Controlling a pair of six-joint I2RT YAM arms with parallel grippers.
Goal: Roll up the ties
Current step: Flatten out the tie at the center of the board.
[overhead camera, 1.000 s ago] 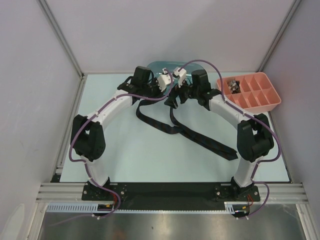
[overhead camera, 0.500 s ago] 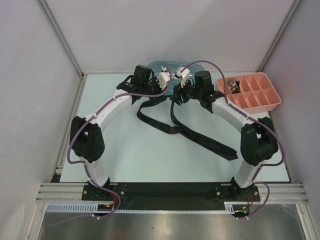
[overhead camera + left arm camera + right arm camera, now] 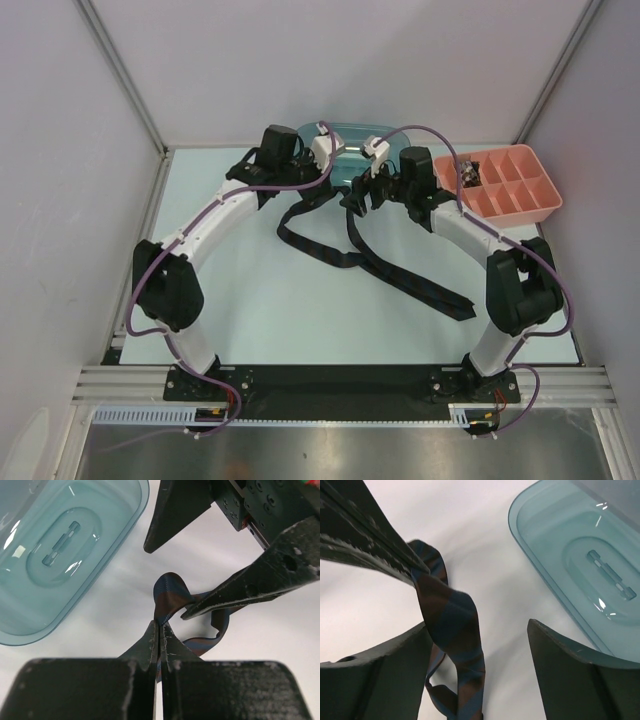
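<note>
One dark tie with blue and brown stripes [image 3: 400,280] lies across the table, its pointed tip at the right front. My left gripper [image 3: 320,193] is shut on a raised fold of the tie [image 3: 167,592] near its far end, just in front of the teal bin; the pinch shows in the left wrist view [image 3: 159,626]. My right gripper [image 3: 351,203] is open right beside it. In the right wrist view the tie [image 3: 451,625] hangs between my right gripper's [image 3: 479,625] jaws, close to the left finger [image 3: 380,675] and not clamped.
A clear teal plastic bin [image 3: 350,140] stands at the back middle, just behind both grippers, and also shows in the left wrist view [image 3: 55,555] and the right wrist view [image 3: 580,560]. A pink compartment tray [image 3: 505,190] with small items in one cell sits at the back right.
The left gripper has moved up a little, taking the tie's far end with it. The left gripper stays shut on the tie.
</note>
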